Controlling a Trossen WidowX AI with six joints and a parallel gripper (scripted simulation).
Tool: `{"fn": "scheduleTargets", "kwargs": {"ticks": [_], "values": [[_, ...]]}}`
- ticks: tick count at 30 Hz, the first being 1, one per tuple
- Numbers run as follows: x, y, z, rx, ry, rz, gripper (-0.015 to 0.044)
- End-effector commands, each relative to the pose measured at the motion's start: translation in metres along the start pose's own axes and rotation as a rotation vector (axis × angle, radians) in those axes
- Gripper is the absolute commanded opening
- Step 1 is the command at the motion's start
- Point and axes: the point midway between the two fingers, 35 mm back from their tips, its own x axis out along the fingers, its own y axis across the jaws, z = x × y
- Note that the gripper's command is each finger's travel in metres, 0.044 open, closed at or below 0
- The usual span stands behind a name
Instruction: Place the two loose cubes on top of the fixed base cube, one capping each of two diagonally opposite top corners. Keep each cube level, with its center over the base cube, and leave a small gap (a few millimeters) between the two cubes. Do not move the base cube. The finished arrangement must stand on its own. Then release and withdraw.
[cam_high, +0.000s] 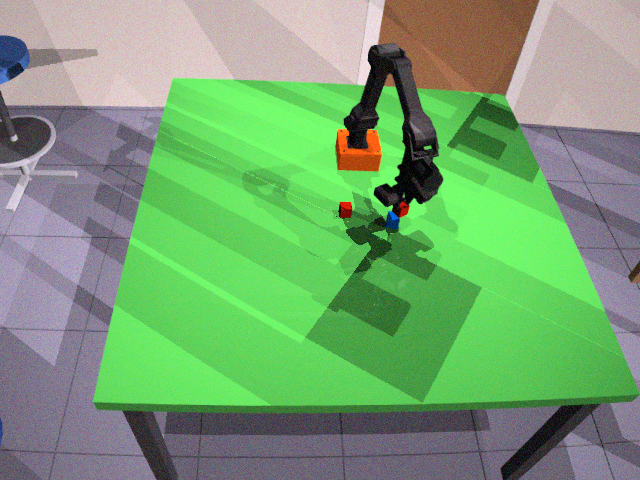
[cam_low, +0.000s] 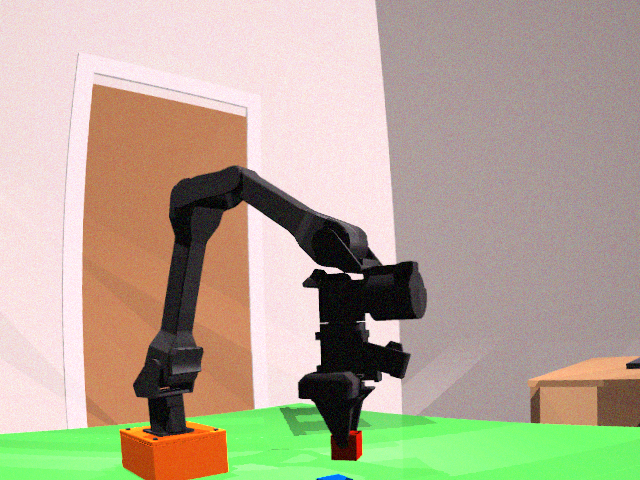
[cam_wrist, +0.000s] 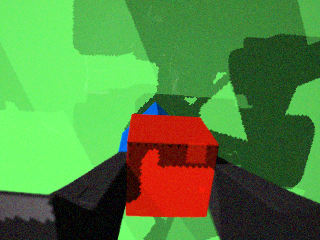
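My gripper (cam_high: 401, 207) (cam_low: 346, 442) (cam_wrist: 166, 163) points down and is shut on a red cube (cam_high: 403, 209) (cam_low: 354, 448) (cam_wrist: 172, 192), held above the table and looking about level. The blue base cube (cam_high: 392, 221) (cam_low: 334, 477) (cam_wrist: 155, 108) stands on the table close to the held cube; in the wrist view it lies lower and mostly hidden behind it. The height gap between them is hard to judge. The other red cube (cam_high: 345, 209) lies on the table to the left of the blue cube in the top view. It does not show in the other two views.
The green table (cam_high: 217, 310) (cam_low: 465, 449) carries the arm's orange mounting block (cam_high: 358, 160) (cam_low: 191, 457), behind the cubes in the top view. Dark arm shadows fall around the blue cube. A stool (cam_high: 25, 139) stands on the floor beyond the table's left edge.
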Motion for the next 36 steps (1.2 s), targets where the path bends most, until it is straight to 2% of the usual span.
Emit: {"fn": "scheduleTargets", "kwargs": {"ticks": [1,11,36], "values": [[0.004,0.001,0.000,-0.007,-0.002,0.004,0.0105],[0.026,0.001,0.000,-0.010,-0.002,0.004,0.0105],[0.028,0.001,0.000,-0.009,-0.002,0.004,0.0105]]}}
